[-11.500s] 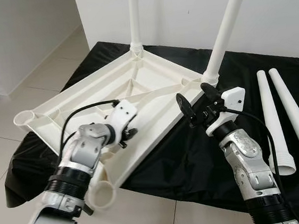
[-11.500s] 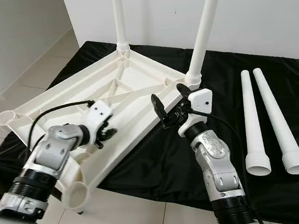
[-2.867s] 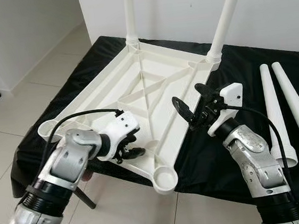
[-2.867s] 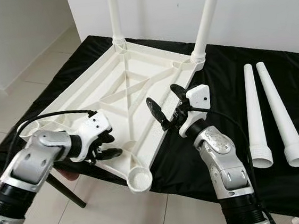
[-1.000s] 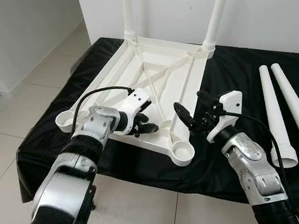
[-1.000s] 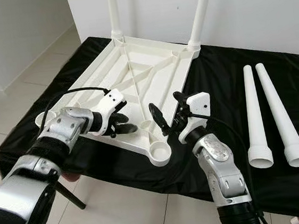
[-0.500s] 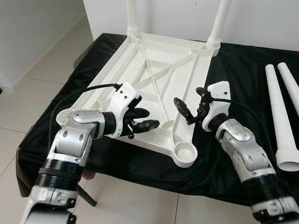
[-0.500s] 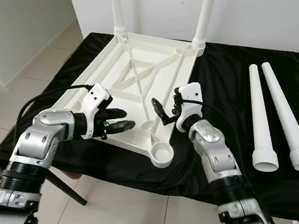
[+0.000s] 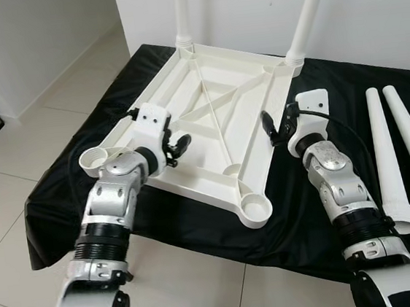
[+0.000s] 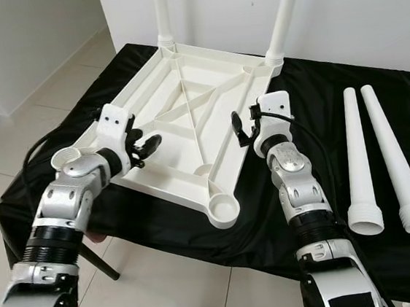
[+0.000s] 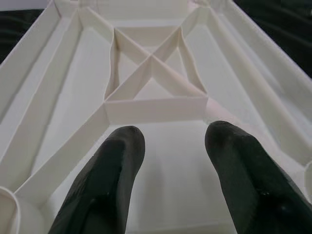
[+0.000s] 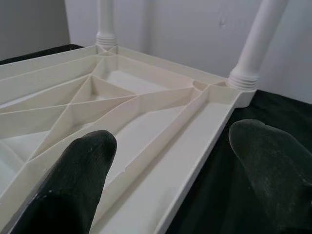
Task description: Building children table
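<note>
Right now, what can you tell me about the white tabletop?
The white tabletop looks like moulded plastic and lies upside down on the black cloth, ribbed underside up. Two legs stand in its far corner sockets; the two near sockets are empty. The left claw is open over its near part and the right claw is open at its right side edge, gripping nothing.

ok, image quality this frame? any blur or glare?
Left and right eye views: sharp, evenly lit, soft shadows, no glare on the white tabletop. Left wrist view: left claw fingertips soft, ribs sharper. Right wrist view: right claw fingertips blurred, screwed-in legs in focus.
</note>
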Robot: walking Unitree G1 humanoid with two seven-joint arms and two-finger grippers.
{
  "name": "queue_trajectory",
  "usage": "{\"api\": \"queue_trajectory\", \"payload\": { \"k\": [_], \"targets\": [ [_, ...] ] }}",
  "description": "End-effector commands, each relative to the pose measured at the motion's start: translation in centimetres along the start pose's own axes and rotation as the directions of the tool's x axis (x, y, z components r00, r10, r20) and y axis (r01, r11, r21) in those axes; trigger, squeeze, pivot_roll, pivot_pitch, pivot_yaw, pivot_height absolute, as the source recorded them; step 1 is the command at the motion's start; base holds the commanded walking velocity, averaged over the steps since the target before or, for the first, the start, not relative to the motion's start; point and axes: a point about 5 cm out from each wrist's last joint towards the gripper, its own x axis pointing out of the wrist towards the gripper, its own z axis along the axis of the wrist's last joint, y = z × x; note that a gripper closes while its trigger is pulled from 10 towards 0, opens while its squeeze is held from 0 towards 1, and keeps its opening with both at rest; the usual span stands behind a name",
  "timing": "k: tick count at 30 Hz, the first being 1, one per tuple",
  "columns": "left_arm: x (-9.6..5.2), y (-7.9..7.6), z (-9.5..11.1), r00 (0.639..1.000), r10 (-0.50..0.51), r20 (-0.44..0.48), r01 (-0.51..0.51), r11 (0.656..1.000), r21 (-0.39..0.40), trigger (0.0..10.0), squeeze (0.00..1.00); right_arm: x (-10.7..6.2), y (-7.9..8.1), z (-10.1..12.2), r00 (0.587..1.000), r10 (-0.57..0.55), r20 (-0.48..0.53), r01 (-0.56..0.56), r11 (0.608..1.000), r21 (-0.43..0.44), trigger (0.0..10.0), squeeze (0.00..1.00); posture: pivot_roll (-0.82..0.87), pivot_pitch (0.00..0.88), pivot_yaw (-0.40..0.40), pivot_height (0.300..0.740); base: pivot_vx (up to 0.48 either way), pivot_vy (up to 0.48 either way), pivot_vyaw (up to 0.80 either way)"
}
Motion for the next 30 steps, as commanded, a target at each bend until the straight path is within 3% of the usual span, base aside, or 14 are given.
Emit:
{"api": "queue_trajectory", "payload": {
  "k": [1,2,3,6,12,19,23,26,27,30],
  "targets": [
    [-0.2,0.4,0.6,0.993,0.107,0.056,-0.108,0.994,0.018,10.0,0.00,0.0,-0.5,-0.2,0.999,-0.040,0.004,0.040,0.999,0.011,10.0,0.00,0.01,0.000,-0.058,0.740,0.000,0.000,0.00],
    [-0.2,0.4,0.6,0.993,0.107,0.056,-0.108,0.994,0.018,10.0,0.00,0.0,-0.5,-0.2,0.999,-0.040,0.004,0.040,0.999,0.011,10.0,0.00,0.01,0.000,-0.058,0.740,0.000,0.000,0.00],
    [-0.4,0.4,1.3,0.978,0.173,0.114,-0.182,0.981,0.068,10.0,0.00,0.1,-0.5,-0.3,0.999,-0.049,0.013,0.048,0.998,0.035,10.0,0.00,0.01,0.000,-0.058,0.740,0.000,0.000,0.00],
    [-0.6,0.5,1.8,0.959,0.228,0.166,-0.243,0.967,0.076,10.0,0.00,-0.1,-0.4,-0.2,0.997,-0.063,0.035,0.062,0.998,0.030,10.0,0.00,0.01,0.000,-0.066,0.740,0.000,0.000,0.00],
    [-1.2,0.2,1.8,0.942,0.264,0.207,-0.285,0.955,0.079,10.0,0.00,-0.8,0.3,-0.1,0.995,-0.066,0.069,0.063,0.997,0.039,10.0,0.00,0.01,0.000,-0.067,0.740,0.000,0.000,0.00],
    [-2.9,-0.5,-0.2,0.919,0.327,0.222,-0.346,0.937,0.053,10.0,0.00,-3.3,2.0,-0.5,0.993,-0.028,0.118,0.024,0.999,0.034,10.0,0.00,0.00,0.000,-0.071,0.740,0.000,0.000,0.00],
    [-3.1,-0.5,-0.6,0.914,0.343,0.216,-0.363,0.930,0.062,10.0,0.00,-3.5,1.9,-1.0,0.994,-0.042,0.101,0.039,0.999,0.030,10.0,0.00,0.00,0.000,-0.072,0.740,0.000,0.000,0.00],
    [-3.7,-0.8,-1.2,0.906,0.357,0.225,-0.387,0.916,0.103,10.0,0.00,-3.2,-0.4,-1.8,0.983,-0.176,0.049,0.176,0.984,0.012,10.0,0.00,0.00,0.000,-0.065,0.740,0.000,0.000,0.00],
    [-3.7,-0.8,-1.2,0.906,0.357,0.225,-0.387,0.916,0.103,10.0,0.00,-3.2,-0.4,-1.8,0.983,-0.176,0.049,0.176,0.984,0.012,10.0,0.00,0.00,0.000,-0.065,0.740,0.000,0.000,0.00],
    [-3.7,-1.8,-0.9,0.917,0.318,0.241,-0.354,0.927,0.122,10.0,0.00,-2.9,-2.9,-1.9,0.949,-0.314,0.020,0.315,0.949,-0.026,10.0,0.00,0.00,0.000,-0.060,0.740,0.000,0.000,0.00]
  ]
}}
